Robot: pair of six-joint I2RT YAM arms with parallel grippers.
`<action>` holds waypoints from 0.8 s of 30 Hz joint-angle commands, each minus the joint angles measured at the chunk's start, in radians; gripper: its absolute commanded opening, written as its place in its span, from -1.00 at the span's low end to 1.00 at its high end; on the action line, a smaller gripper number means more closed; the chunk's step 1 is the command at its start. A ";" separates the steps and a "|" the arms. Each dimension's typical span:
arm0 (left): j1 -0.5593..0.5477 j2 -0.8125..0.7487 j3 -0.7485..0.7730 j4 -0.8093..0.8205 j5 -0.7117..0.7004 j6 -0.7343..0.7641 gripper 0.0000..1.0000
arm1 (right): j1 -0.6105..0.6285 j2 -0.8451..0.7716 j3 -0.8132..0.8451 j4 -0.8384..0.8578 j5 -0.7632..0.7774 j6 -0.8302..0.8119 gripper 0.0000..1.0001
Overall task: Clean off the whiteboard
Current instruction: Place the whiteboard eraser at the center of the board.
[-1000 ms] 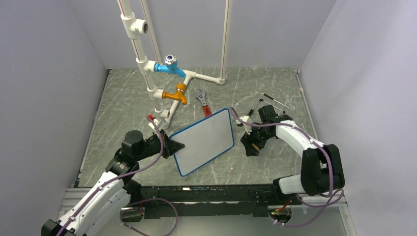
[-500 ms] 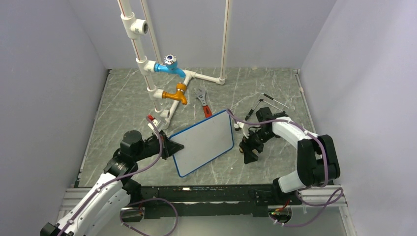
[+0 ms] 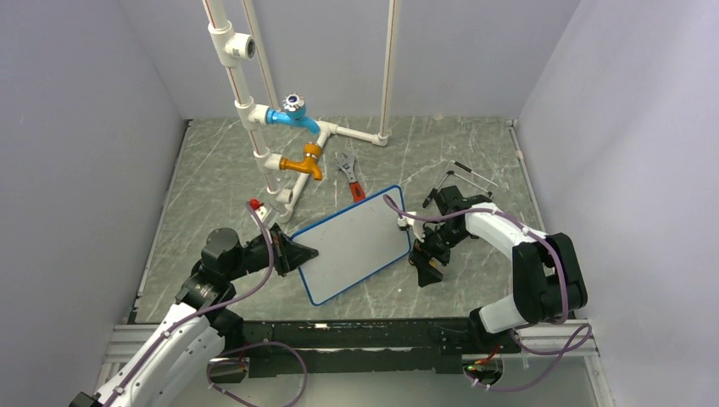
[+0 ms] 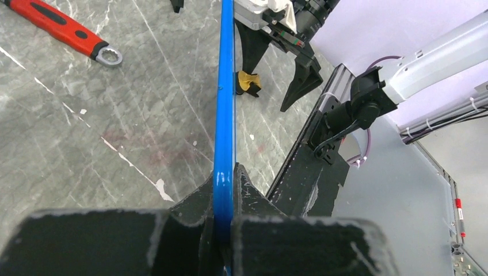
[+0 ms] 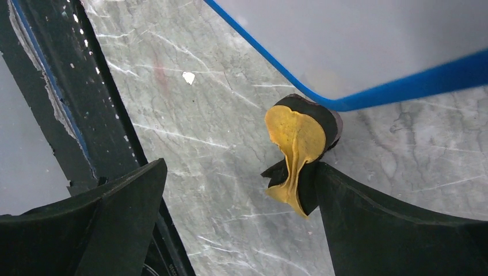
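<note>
Right claw [image 5: 239, 172] has opened; crumpled yellow-black cloth [image 5: 299, 144] touches blue-framed whiteboard [image 5: 368, 40].

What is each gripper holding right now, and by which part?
Left gripper clamps the whiteboard by its blue frame edge; right gripper is open, holding nothing.

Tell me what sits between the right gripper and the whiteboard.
A small crumpled yellow-and-black pad lies there, touching the whiteboard at its blue frame and resting against one finger of the open right gripper. The right wrist view shows it best.
</note>
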 commanded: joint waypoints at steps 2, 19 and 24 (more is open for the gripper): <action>-0.001 -0.022 0.001 0.224 0.060 -0.072 -1.00 | 0.004 -0.032 0.018 -0.019 -0.053 -0.052 0.99; -0.001 0.066 -0.095 0.396 0.087 -0.126 -1.00 | -0.011 -0.072 0.050 0.015 -0.031 -0.012 0.99; -0.002 0.059 -0.083 0.352 0.078 -0.096 -1.00 | -0.052 -0.105 0.088 -0.012 0.030 -0.036 0.99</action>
